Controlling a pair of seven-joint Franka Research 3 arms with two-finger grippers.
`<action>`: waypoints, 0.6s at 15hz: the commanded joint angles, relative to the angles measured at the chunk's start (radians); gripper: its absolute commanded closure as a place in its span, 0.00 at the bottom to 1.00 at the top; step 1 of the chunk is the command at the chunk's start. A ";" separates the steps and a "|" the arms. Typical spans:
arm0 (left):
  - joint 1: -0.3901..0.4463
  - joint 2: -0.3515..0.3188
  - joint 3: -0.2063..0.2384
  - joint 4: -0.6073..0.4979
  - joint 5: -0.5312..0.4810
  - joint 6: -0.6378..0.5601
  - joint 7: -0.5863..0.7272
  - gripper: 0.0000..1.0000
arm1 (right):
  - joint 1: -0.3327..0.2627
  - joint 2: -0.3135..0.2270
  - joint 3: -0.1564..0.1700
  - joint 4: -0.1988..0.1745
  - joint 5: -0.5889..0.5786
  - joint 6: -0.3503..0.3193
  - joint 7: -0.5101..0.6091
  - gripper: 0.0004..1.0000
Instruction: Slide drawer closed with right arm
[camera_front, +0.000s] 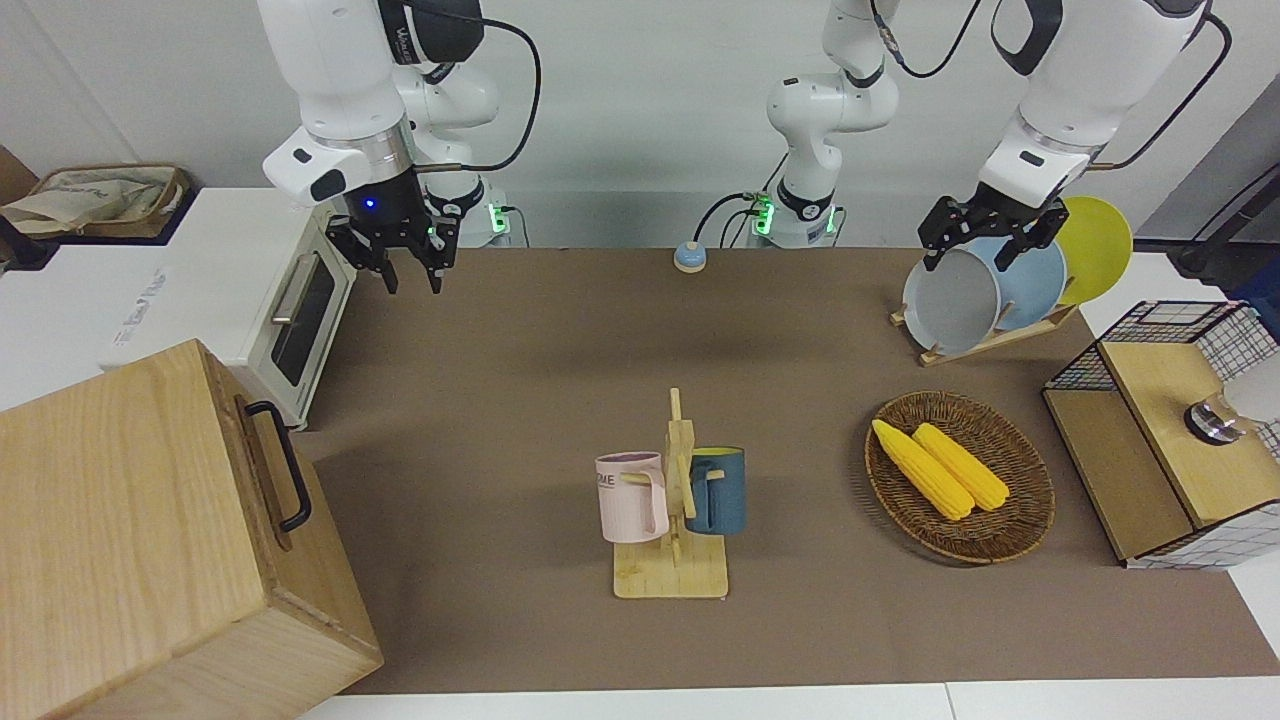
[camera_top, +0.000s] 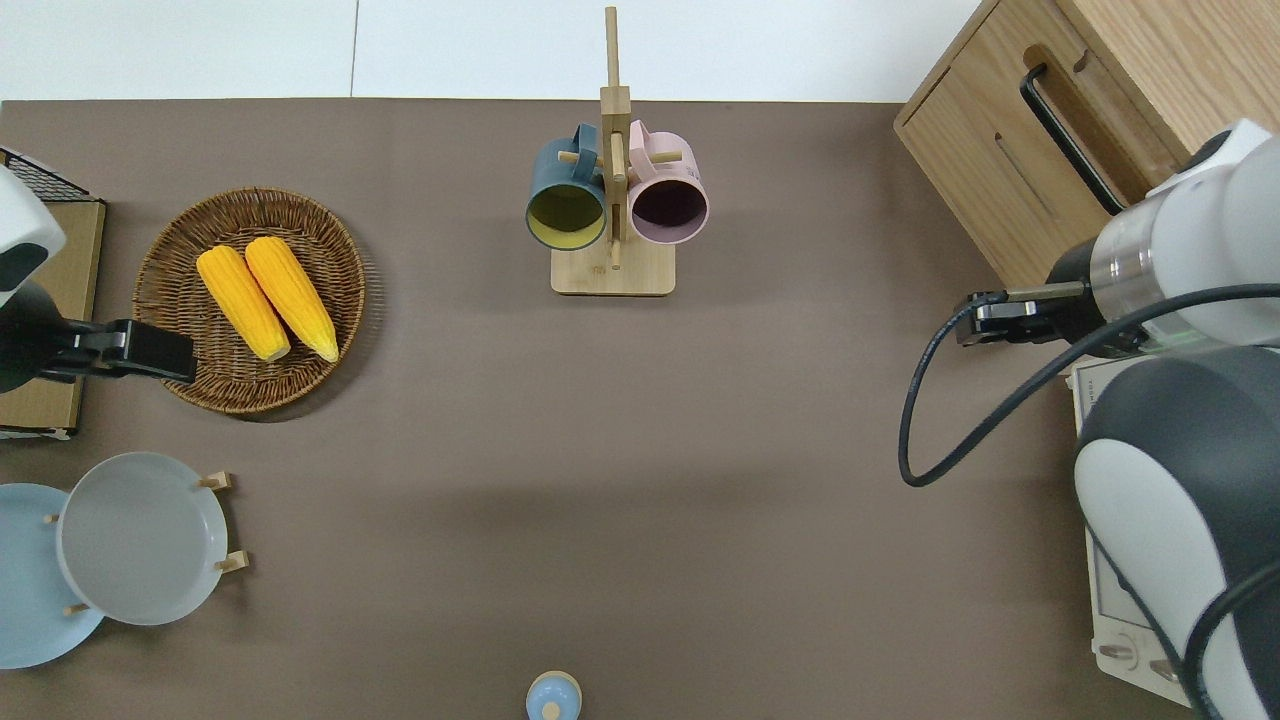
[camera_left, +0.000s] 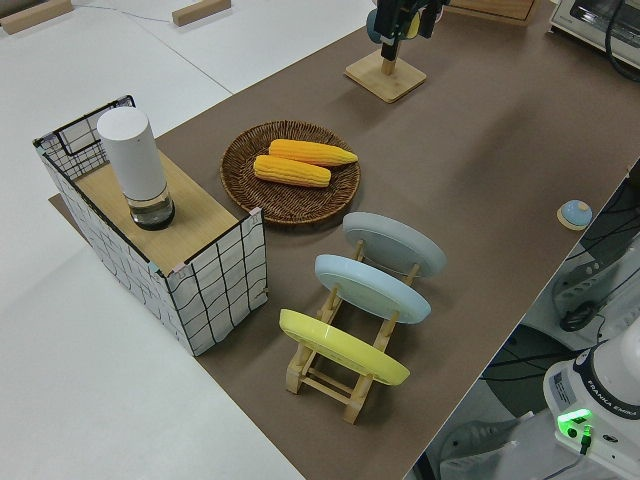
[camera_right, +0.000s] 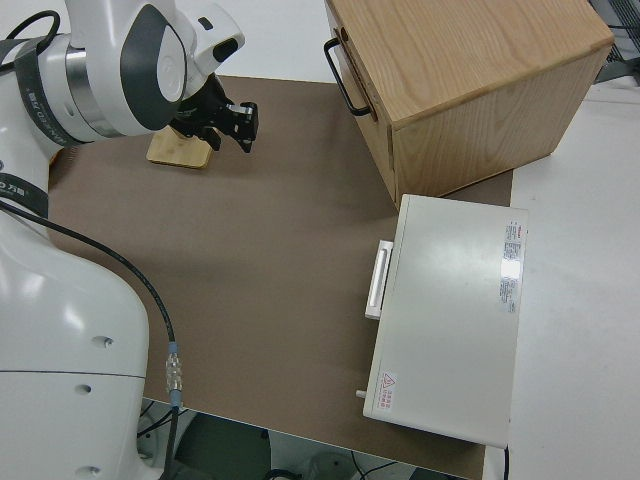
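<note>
Hovering over the tabletop (camera_front: 520, 360) beside the white toaster oven (camera_front: 262, 295), my right hand (camera_front: 409, 275) is spread, holding nothing. Farther out than the oven, the drawer (camera_front: 268, 462) sits flush in its wooden box (camera_front: 130, 530). My left arm is parked.

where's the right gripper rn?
The right gripper hangs open in the air over bare table mat at the right arm's end, beside the toaster oven.

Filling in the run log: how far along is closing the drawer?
Done, it seems: the drawer sits flush in the wooden box, its black handle untouched. In hand: nothing; the right gripper hangs open over bare table near the toaster oven, clear of the drawer. The left arm is parked. Left: nothing visible.
</note>
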 joint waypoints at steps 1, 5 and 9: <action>0.004 0.011 -0.006 0.026 0.017 -0.020 0.010 0.01 | -0.017 -0.008 0.009 0.003 0.003 -0.051 -0.030 0.02; 0.004 0.011 -0.006 0.024 0.017 -0.020 0.010 0.01 | -0.011 -0.008 0.009 0.006 -0.014 -0.081 -0.045 0.02; 0.004 0.011 -0.006 0.026 0.017 -0.020 0.010 0.01 | 0.001 -0.008 0.012 0.025 -0.012 -0.104 -0.044 0.02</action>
